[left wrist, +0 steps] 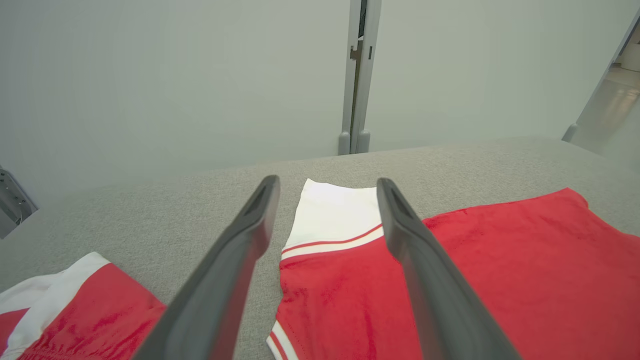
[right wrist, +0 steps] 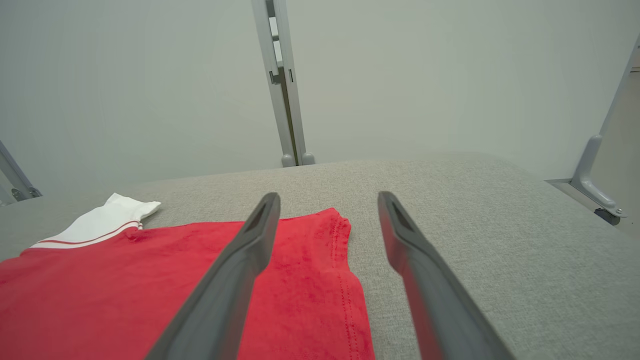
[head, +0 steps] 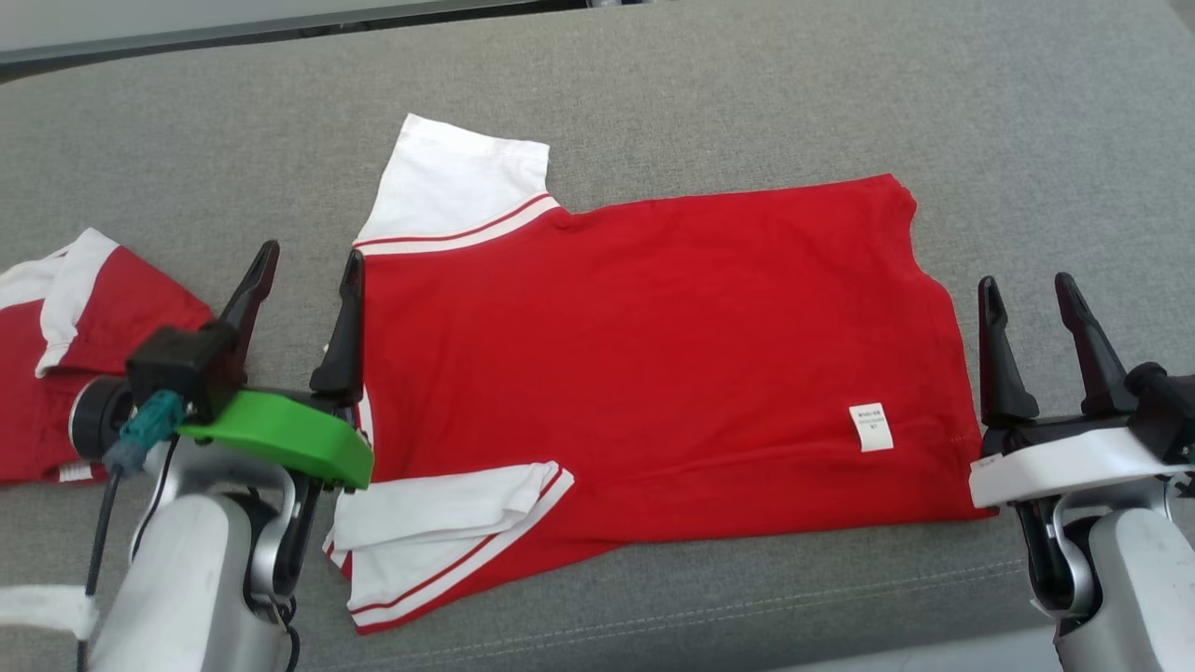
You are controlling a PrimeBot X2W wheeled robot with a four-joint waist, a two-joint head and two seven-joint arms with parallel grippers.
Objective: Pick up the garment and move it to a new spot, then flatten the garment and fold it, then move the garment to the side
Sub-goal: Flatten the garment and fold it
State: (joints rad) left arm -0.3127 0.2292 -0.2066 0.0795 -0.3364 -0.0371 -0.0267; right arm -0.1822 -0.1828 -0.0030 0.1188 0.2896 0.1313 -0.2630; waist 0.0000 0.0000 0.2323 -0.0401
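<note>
Either side of the red T-shirt on the table, your left claw and right claw stand spread and empty, so reach for the far white sleeve and fold it in.

A grey fabric surface carries a red shirt with white sleeves, spread flat across its middle with the near sleeve folded in, and a second red-and-white garment lying apart at its left.
</note>
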